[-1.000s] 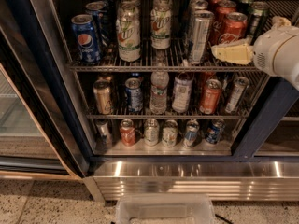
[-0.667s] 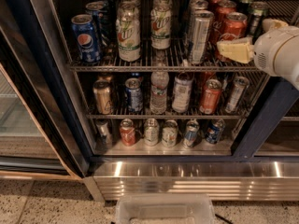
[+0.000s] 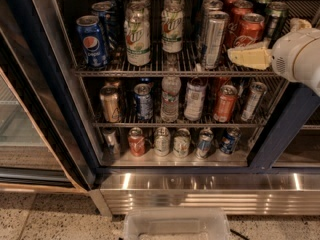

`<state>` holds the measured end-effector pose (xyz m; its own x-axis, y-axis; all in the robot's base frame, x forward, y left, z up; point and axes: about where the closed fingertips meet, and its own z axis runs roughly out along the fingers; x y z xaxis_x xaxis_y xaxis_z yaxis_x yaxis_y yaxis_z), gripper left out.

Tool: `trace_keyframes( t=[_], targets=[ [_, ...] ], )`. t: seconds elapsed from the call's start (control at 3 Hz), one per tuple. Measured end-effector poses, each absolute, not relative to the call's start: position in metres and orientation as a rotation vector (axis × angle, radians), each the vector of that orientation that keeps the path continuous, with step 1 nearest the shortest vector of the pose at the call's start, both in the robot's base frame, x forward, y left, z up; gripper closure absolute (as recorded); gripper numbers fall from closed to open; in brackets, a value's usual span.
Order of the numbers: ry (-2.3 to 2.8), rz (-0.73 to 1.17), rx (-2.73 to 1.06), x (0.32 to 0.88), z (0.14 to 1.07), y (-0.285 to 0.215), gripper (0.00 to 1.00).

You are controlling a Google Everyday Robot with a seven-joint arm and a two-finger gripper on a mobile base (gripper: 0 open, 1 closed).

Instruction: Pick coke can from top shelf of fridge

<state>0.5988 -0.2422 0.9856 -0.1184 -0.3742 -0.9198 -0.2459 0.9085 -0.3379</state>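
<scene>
The coke can (image 3: pixel 248 30) is seen standing upright at the top shelf's (image 3: pixel 150 72) front right. The tool (image 3: pixel 246 57) is held just below-right of it, pointed leftward. Its spread is wide.

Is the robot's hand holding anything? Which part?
Nothing that shows. The hand is at the front of the top shelf, its tip by the bottom of a coke can standing there.

The tool (image 3: pixel 250 57) is shifting only slightly at the right front edge of the worktop (image 3: pixel 150 72), drifting back leftward and down beside the coke can (image 3: pixel 248 30).
</scene>
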Motion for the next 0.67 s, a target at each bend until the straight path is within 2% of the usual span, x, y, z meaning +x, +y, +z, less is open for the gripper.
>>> trace_keyframes(
  t=[0.33, 0.67],
  targets=[
    [1.708, -0.116, -0.476, 0.5988, 0.9856, -0.2422, 0.0],
    [1.708, -0.116, -0.476, 0.5988, 0.9856, -0.2422, 0.09]
  ],
)
